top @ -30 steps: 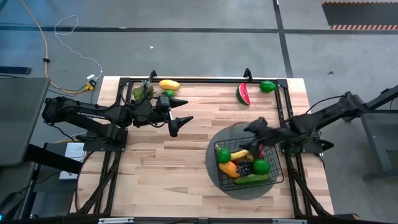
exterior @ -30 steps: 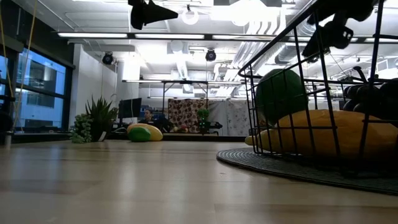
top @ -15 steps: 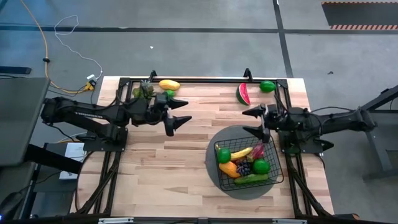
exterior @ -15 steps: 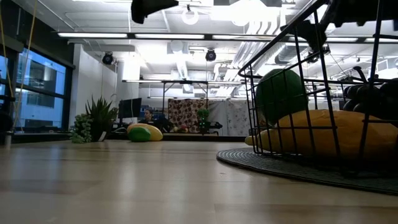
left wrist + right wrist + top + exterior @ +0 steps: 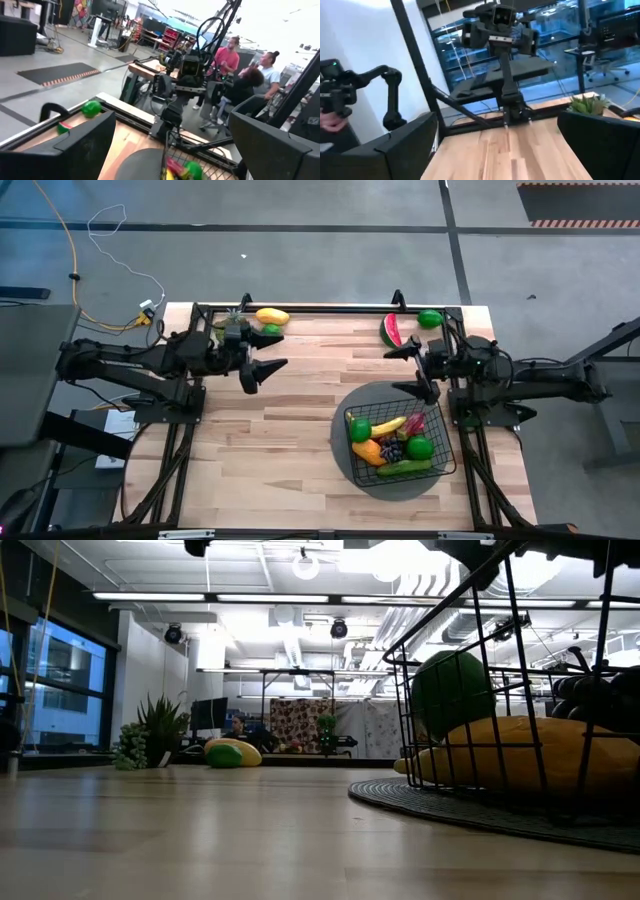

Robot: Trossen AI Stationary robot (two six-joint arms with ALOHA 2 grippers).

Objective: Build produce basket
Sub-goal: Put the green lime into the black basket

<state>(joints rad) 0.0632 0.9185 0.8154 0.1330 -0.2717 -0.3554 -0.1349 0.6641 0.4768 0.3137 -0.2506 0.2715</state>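
Observation:
The black wire basket (image 5: 399, 442) sits on a round grey mat at the table's right near side, holding a banana, limes, a mango, grapes, a cucumber and a pink-red dragon fruit; in the low view its wire wall (image 5: 520, 690) stands at the right. A watermelon slice (image 5: 391, 331) and a lime (image 5: 430, 319) lie near the far right edge. A yellow mango (image 5: 271, 316) with a lime beside it lies at the far left. My left gripper (image 5: 259, 366) hovers open over the table's left part. My right gripper (image 5: 412, 368) hovers open between the watermelon and the basket.
A small green plant (image 5: 229, 328) stands at the far left by the mango, also in the low view (image 5: 150, 732). Black frame rails run along the table's far edge and sides. Bare wood lies between the arms. People stand in the room beyond, seen in the left wrist view (image 5: 235, 65).
My right gripper has risen out of the basket and moved toward the far edge, empty and open. My left gripper has drawn back toward the table's left edge.

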